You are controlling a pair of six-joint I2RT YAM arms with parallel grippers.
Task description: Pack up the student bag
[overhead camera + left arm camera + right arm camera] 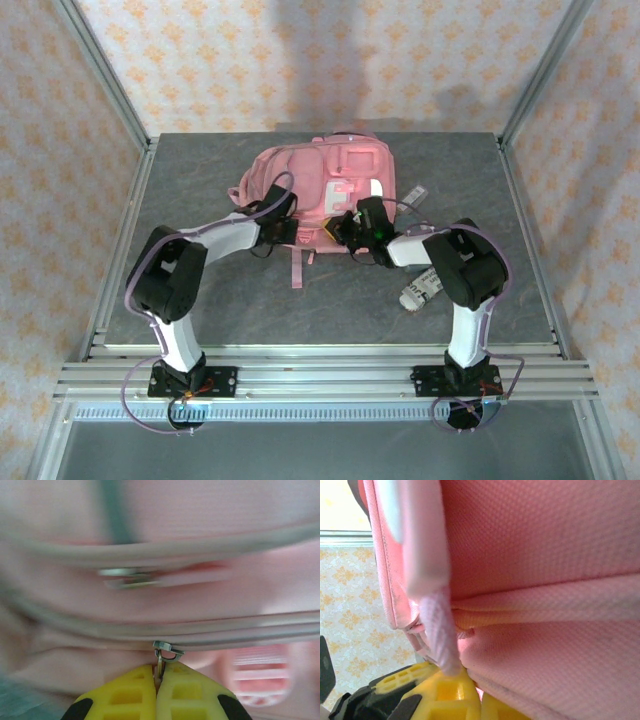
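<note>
The pink student bag (318, 180) lies flat at the middle back of the table. My left gripper (298, 232) presses against its near edge. In the left wrist view the yellow fingers (131, 692) are shut on the metal zipper pull (160, 664), which hangs from its slider (168, 649) on the bag's zip line. My right gripper (347, 226) meets the bag's near right edge. Its yellow fingers (447, 695) are shut on a fold of the pink fabric (545, 645), beside a pale woven strap (437, 630).
A white printed packet (421, 288) lies on the table on the near side of the right forearm. Another small pale item (415, 193) sits by the bag's right side. A pink strap (297, 268) trails toward the near edge. Metal frame posts stand at the table's corners.
</note>
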